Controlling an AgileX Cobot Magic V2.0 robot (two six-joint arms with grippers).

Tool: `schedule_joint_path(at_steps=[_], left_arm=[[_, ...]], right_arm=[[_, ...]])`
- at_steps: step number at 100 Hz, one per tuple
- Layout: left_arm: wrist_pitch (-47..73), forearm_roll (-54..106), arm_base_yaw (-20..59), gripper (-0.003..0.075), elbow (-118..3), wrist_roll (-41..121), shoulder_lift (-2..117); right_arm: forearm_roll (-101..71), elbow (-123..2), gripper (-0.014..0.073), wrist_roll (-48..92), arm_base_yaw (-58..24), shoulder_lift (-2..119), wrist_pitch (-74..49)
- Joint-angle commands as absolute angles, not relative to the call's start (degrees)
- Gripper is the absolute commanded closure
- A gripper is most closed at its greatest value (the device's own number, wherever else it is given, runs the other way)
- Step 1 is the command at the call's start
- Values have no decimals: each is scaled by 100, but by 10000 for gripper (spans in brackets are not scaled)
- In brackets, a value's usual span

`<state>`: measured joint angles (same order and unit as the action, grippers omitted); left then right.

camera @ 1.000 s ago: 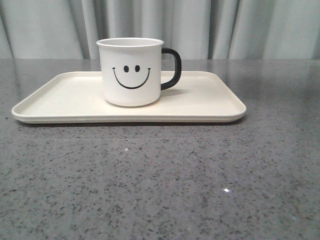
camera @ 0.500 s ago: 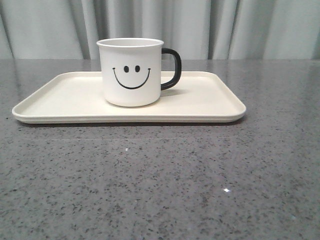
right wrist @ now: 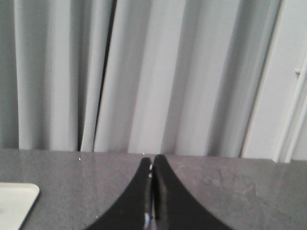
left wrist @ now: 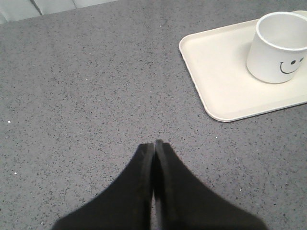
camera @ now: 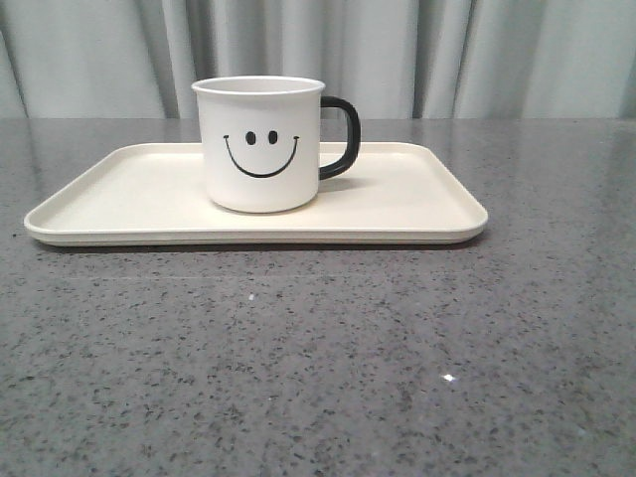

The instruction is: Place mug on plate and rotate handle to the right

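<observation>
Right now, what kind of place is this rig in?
Probably a lab or staged test bench, not a real kitchen: a bare grey speckled tabletop, plain pale curtains as a backdrop, and only a smiley mug standing on a cream plate.

We see a grey speckled stone table (camera: 318, 368) with the cream rectangular plate (camera: 129, 199) lying flat directly on its surface
</observation>
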<state>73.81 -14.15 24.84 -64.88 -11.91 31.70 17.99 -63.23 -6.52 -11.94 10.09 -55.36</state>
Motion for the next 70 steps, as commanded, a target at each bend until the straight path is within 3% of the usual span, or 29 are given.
schedule_joint_path(at_steps=[1,70], left_arm=[[7010,-1392,2515,740,-6567,-1248,3217],[6706,-1367,2515,740,-6567,-1248,3217]], right_arm=[[2056,-6043,706,-696,-1167,979,-5237],[2050,-5884,706,-702,-1167,996,-5388]])
